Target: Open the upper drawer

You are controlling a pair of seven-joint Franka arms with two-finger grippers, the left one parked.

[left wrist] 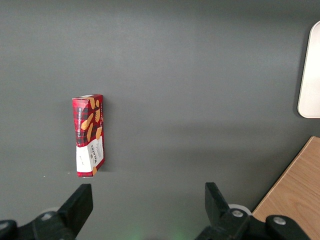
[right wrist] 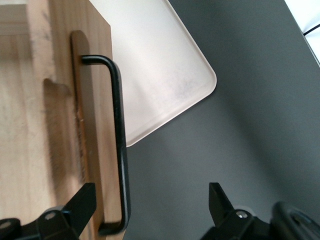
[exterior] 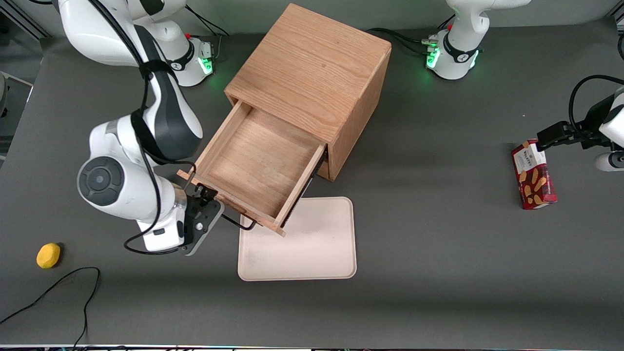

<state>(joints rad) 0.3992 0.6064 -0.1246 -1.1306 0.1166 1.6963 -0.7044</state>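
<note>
The upper drawer (exterior: pixel 258 165) of the oak cabinet (exterior: pixel 312 73) stands pulled far out, its light-wood box bare inside. Its black bar handle (exterior: pixel 241 225) (right wrist: pixel 120 150) runs along the drawer front (right wrist: pixel 95 100), which overhangs a cream tray. My gripper (exterior: pixel 208 207) (right wrist: pixel 150 205) is open at the end of the handle nearest the working arm. One finger (right wrist: pixel 82 205) is over the drawer front and the other finger (right wrist: pixel 220 205) is over the grey table. The bar lies between them, close to the first finger, and neither finger touches it.
The cream tray (exterior: pixel 312 243) (right wrist: pixel 160 65) lies on the table in front of the drawer. A yellow object (exterior: pixel 48 255) and a black cable (exterior: pixel 58 287) lie toward the working arm's end. A red biscuit box (exterior: pixel 534 174) (left wrist: pixel 89 135) lies toward the parked arm's end.
</note>
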